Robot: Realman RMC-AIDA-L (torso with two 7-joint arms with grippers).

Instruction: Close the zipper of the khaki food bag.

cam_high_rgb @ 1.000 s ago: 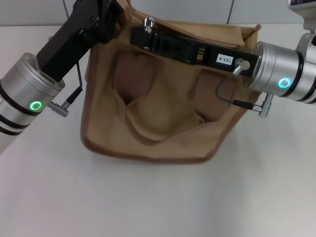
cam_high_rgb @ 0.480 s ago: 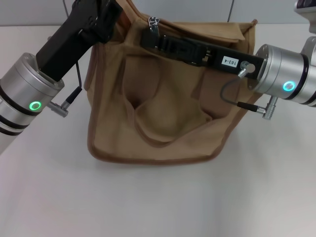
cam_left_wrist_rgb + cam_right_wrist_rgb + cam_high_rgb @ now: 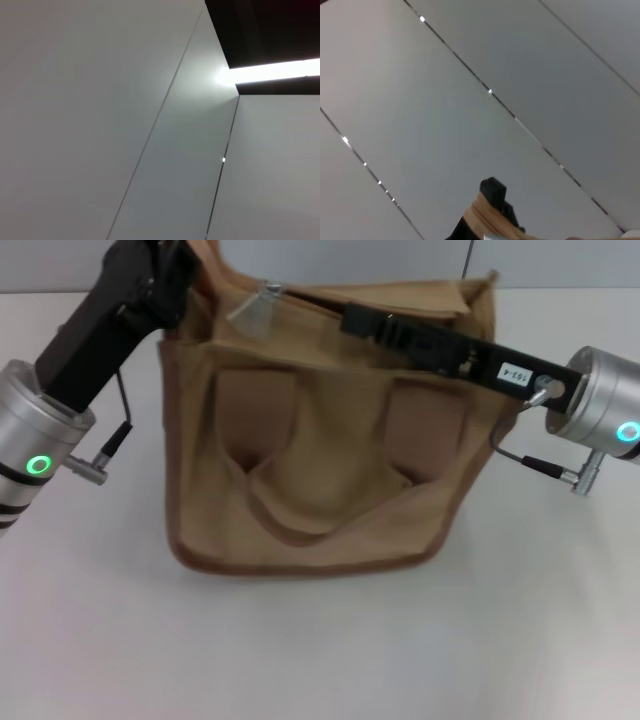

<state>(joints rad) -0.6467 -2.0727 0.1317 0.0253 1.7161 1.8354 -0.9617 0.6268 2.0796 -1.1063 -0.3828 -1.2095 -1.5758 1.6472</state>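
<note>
The right hand (image 3: 355,318) has been drawn rightward along the khaki food bag (image 3: 320,470) top — the left hand (image 3: 170,265) shifted outward, the bag stretched wider.

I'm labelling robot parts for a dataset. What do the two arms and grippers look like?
Both arms end in silver cylindrical wrists with black bands and a glowing ring, green on the left and blue on the right, then a long black gripper body. The left gripper has a thin black cable with a metal plug at its wrist. The right gripper bears a white numbered label and a similar cable.
</note>
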